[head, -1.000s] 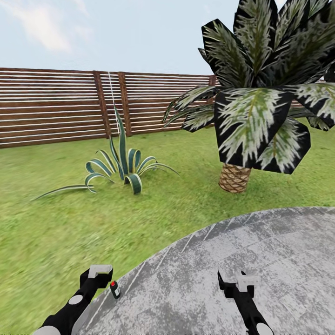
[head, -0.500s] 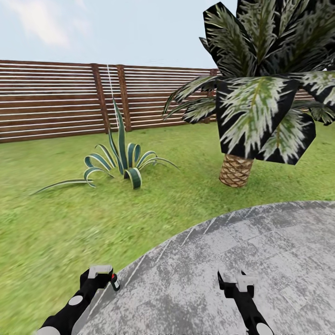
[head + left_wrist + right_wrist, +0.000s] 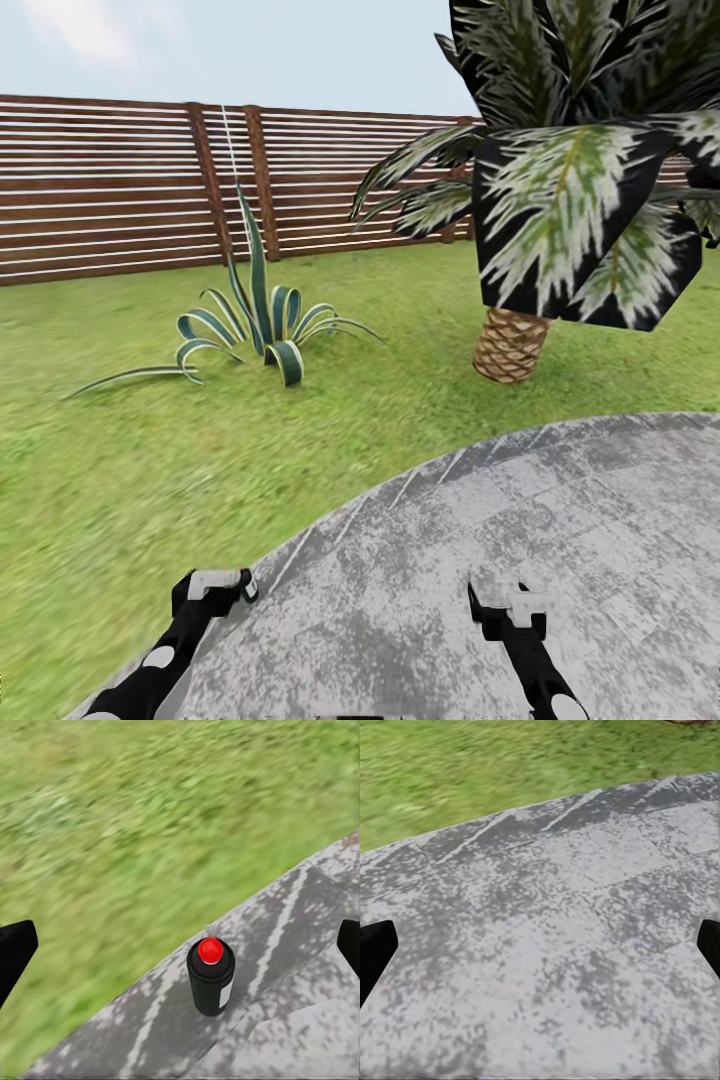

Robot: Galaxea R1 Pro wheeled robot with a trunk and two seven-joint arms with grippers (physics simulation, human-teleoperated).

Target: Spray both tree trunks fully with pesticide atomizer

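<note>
Between spread fingers (untouched): pesticide atomizer

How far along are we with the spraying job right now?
Early stage. Done: the left gripper is lined up over the pesticide atomizer, which stands upright on the grey stone paving near the grass edge. In hand: nothing yet; both grippers are open, the right gripper hanging over bare stone. Left: grasp the atomizer, reach the trees, and spray both trunks.

Grey mottled stone paving, green lawn beyond its curved edge, black fingertips spread wide
</note>
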